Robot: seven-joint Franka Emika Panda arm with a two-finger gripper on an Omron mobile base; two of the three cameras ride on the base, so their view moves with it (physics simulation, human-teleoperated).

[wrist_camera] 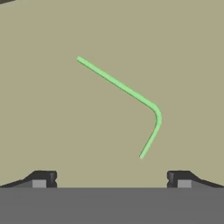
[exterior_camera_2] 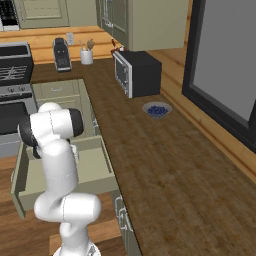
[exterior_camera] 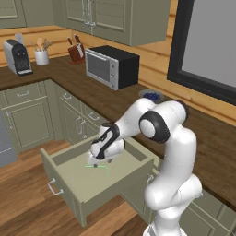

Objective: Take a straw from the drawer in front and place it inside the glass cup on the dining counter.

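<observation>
The drawer stands pulled out from under the bench, so the arm can reach down into it, and the gripper hangs low over its floor, pointing straight down, probably lining up for a pick. Its jaws are spread wide with nothing between them. In the hand view the straw, light green and bent near one end, lies flat on the drawer's bare floor just ahead of the fingertips; it is the one thing seen inside.

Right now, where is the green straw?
The straw lies flat on the floor of the open drawer, right under the open gripper, below the microwave's worktop.
</observation>
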